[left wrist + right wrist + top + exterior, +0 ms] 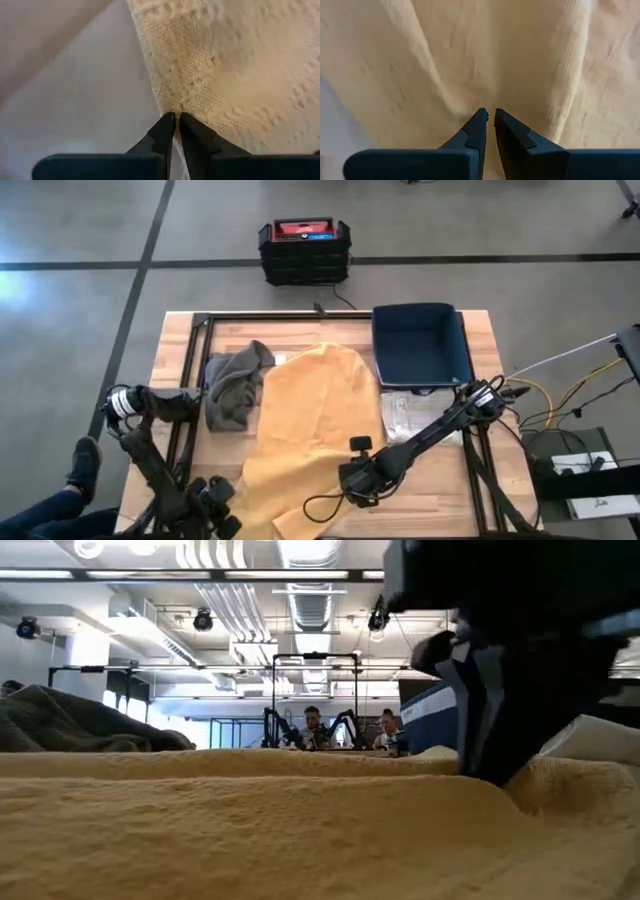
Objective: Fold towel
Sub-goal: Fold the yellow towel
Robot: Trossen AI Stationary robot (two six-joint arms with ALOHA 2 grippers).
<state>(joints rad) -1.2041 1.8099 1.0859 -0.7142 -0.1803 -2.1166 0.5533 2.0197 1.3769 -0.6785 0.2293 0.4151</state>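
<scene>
Left gripper [175, 119] clamped on towel [310, 420] near-left edge. Right gripper [490, 116] pinching towel fold, near right. Grey cloth [235, 385] left on worktop [480, 330].

High view: overhead, facing down and forward on the whole table [175, 330]. Low view: table height, level, lens almost against the yellow towel [250, 830], room beyond at 12 o'clock. Wrist views: each close above that towel, past closed fingers. All four share the towel.
</scene>
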